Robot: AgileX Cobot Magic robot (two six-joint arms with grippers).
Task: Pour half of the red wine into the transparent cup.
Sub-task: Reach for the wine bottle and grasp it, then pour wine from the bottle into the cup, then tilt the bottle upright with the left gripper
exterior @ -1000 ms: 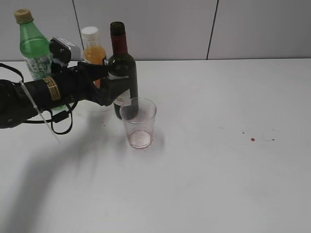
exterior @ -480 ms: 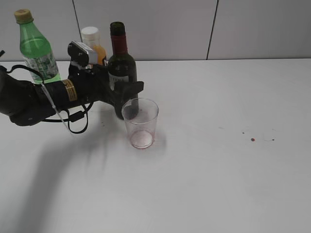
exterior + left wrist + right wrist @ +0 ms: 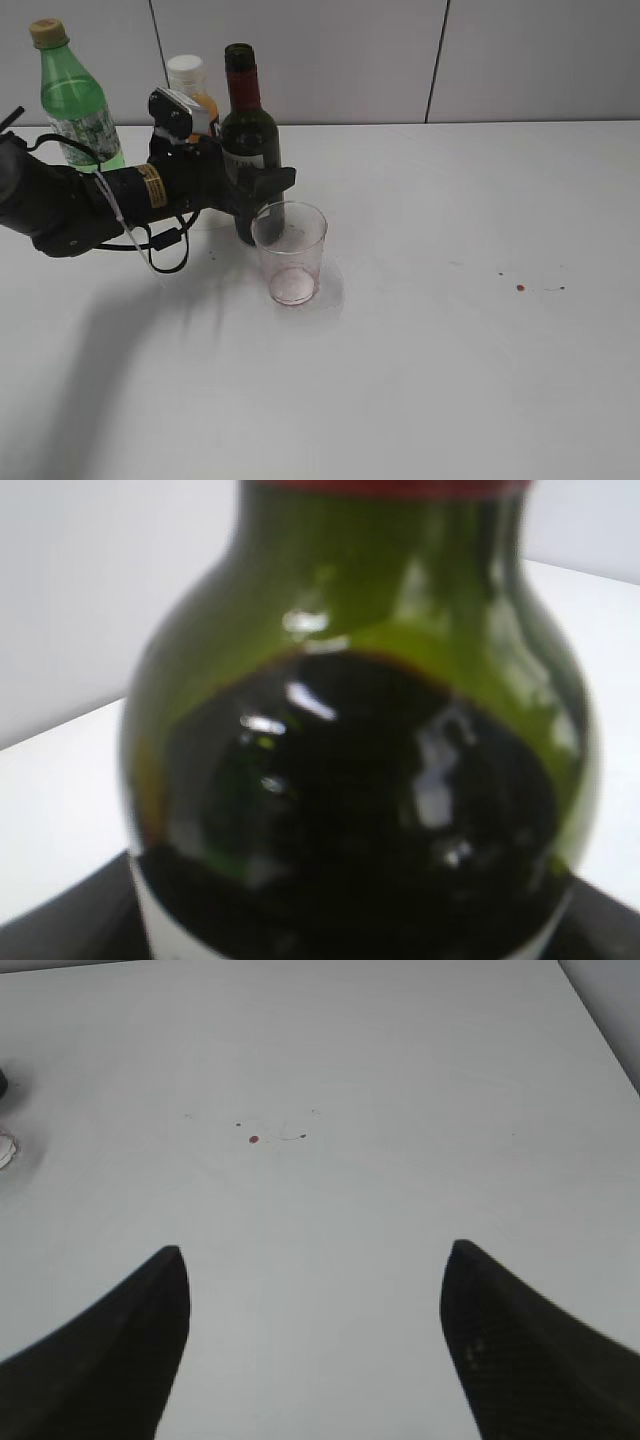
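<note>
The dark-green wine bottle (image 3: 250,150) with dark wine stands upright at the back left. It fills the left wrist view (image 3: 360,750), where the wine level shows at its shoulder. My left gripper (image 3: 262,190) reaches in from the left, its open fingers on either side of the bottle's lower body. The transparent cup (image 3: 290,252), with reddish stains at its bottom, stands upright just in front of the bottle and to its right. My right gripper (image 3: 315,1260) is open and empty above bare table, out of the exterior view.
An orange juice bottle (image 3: 190,85) and a green soda bottle (image 3: 72,95) stand behind my left arm at the back left. Small red drops (image 3: 520,288) mark the white table (image 3: 450,380) at the right; they also show in the right wrist view (image 3: 254,1140).
My left arm has pushed in from the left until its fingers straddle the wine bottle. The cup has shifted slightly to the right. The bottle has stayed upright.
</note>
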